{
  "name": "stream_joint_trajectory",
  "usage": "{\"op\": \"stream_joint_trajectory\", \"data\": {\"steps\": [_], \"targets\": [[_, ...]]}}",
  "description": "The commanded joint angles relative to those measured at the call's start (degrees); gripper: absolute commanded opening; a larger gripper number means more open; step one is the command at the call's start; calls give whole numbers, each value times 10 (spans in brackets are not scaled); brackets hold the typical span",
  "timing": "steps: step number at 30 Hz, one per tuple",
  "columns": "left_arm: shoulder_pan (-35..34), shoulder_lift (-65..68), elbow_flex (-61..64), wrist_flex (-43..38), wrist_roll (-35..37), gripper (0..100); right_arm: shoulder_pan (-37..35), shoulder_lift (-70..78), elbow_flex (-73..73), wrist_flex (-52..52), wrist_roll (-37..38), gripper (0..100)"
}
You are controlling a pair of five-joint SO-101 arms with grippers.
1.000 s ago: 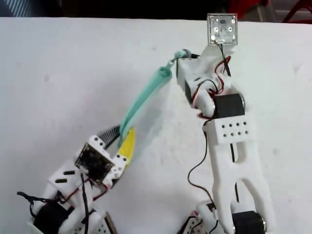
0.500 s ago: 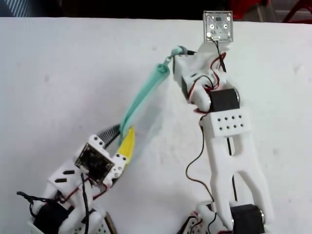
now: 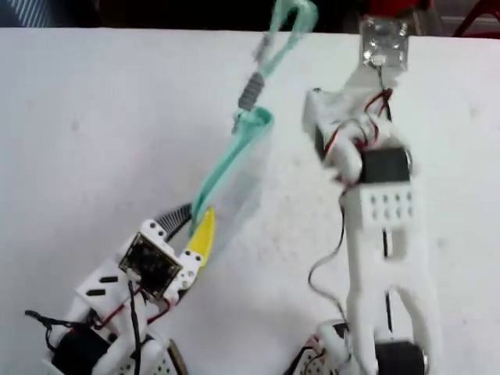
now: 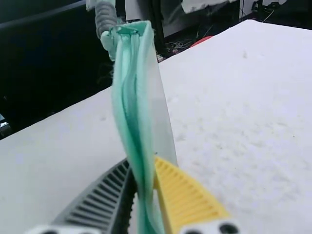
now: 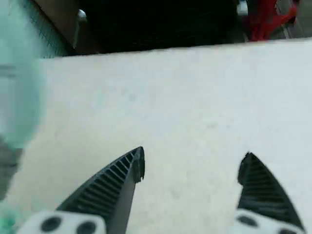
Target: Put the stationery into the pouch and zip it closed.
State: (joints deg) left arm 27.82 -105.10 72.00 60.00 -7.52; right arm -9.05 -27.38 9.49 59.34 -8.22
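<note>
The pouch (image 3: pixel 226 168) is strung out edge-up, from near the table's (image 3: pixel 94 117) near-left corner towards the middle of the far edge. The left claw (image 3: pixel 191 230) is clamped on its near end, grey jaw one side, yellow the other. At the far end sits the grey slider (image 3: pixel 248 90), and beyond it the teal pull loop (image 3: pixel 289 19) hangs loose, out past the far edge.

The right claw (image 5: pixel 192 165) is spread wide with nothing in it, over bare table by that far edge, just beside the pouch's tip.

Here's the worry: only one end is gripped, so the free end could flop or twist, and that loose loop looks a poor target for a fresh grab. Pull too hard on it and the fabric might slide out of the left claw.

As for contents, the clear side faces the left wrist camera, but I can't tell what's inside, nor whether the zip is fully shut.
</note>
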Motion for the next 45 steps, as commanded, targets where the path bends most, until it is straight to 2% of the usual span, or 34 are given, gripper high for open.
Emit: {"op": "stream_joint_trajectory", "data": {"steps": [1, 7, 15, 18, 24, 28, 33, 37, 40, 43, 45], "targets": [[1, 1, -19, 13, -7, 22, -26, -86, -24, 55, -46, 300], [1, 1, -19, 18, -7, 22, -69, -165, -41, 78, -51, 277], [1, 1, -4, 8, -8, 23, -259, -118, -160, 179, -52, 279], [1, 1, -4, 8, -8, 23, -298, -82, -210, 245, -56, 279], [1, 1, -4, 9, -8, 23, -270, 15, -250, 281, -59, 279], [1, 1, -4, 9, -8, 23, -285, 95, -296, 304, -101, 279], [1, 1, -4, 11, -8, 23, -280, 146, -360, 369, -104, 279], [2, 1, -4, 9, -8, 26, -275, 169, -364, 377, -102, 273], [5, 1, -4, 9, -8, 28, -274, 191, -364, 376, -101, 183], [6, 1, -4, 10, -8, 50, -262, 217, -367, 370, -88, 5], [2, 1, -4, 11, -4, 125, -242, 234, -367, 362, -49, 43]]}}
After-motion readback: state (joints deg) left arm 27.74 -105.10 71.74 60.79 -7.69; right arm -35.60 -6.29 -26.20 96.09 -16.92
